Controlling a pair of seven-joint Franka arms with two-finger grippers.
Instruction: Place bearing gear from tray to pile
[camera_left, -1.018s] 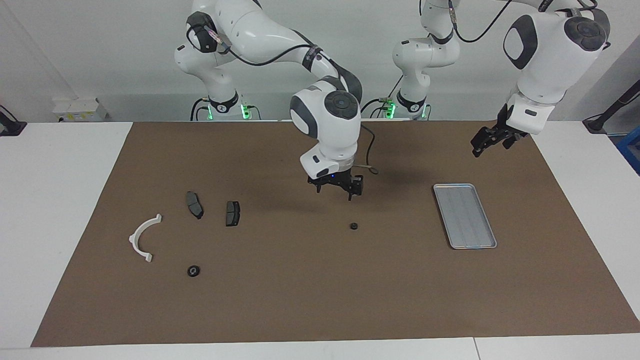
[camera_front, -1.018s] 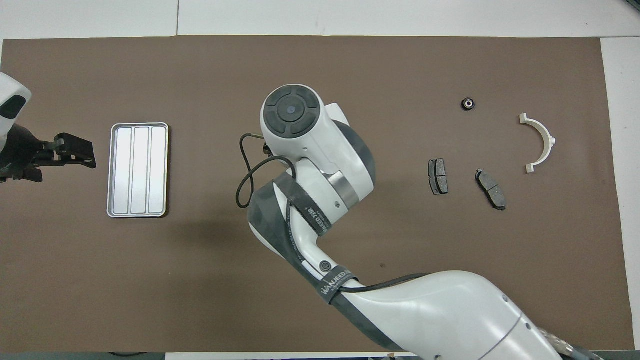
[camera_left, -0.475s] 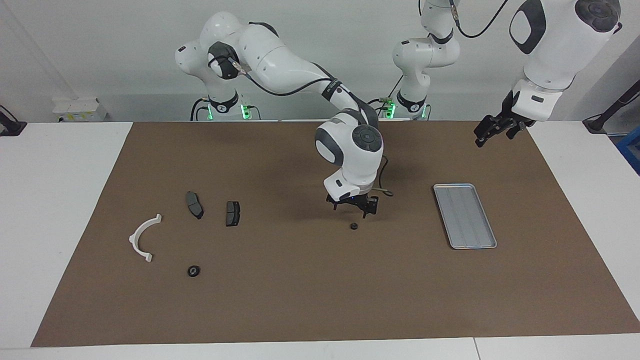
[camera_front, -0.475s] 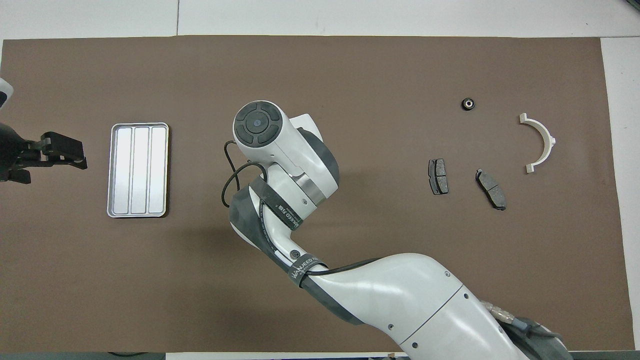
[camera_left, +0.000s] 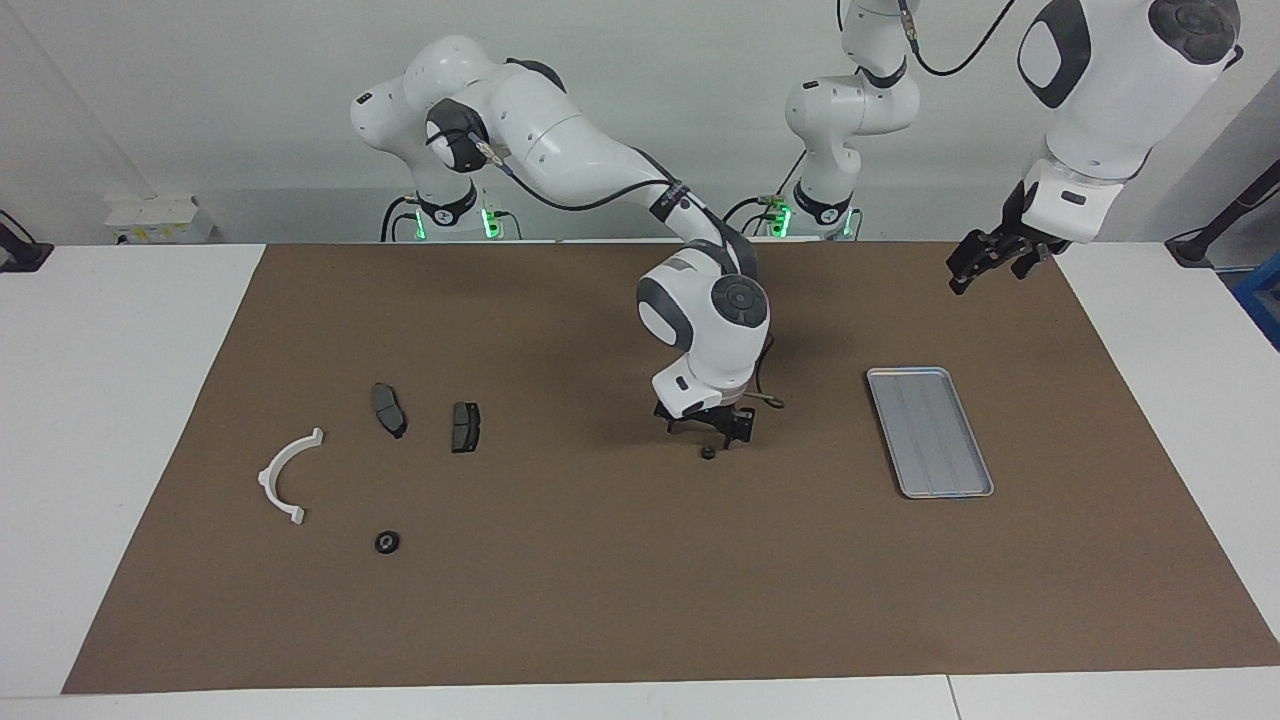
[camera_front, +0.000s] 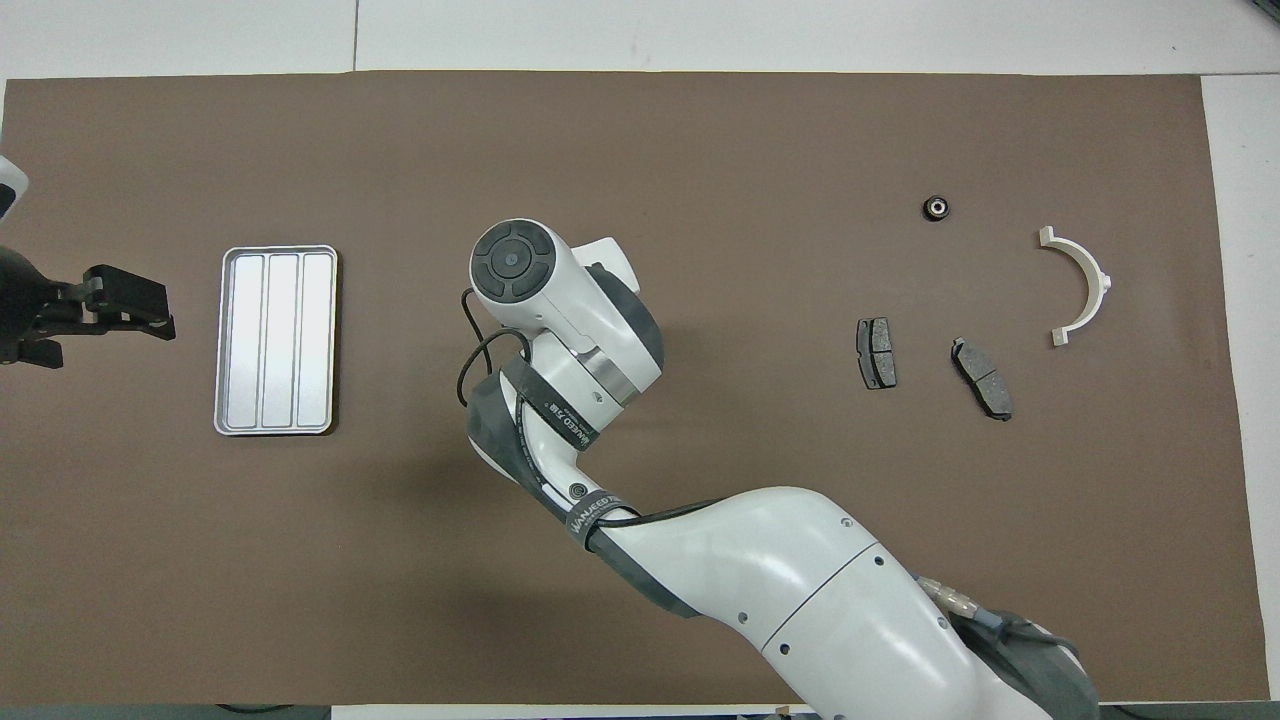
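The facing view showed the small black gear (camera_left: 708, 452) on the brown mat (camera_left: 600, 600), at nine o'clock from the empty tray (camera_left: 930, 431). The right gripper (camera_left: 712, 428), fingers spread, hung just above it. In the overhead view that arm hid both. The arm's strap lettering was partly readable. The left gripper (camera_left: 978, 262) waited open at one o'clock of the tray.
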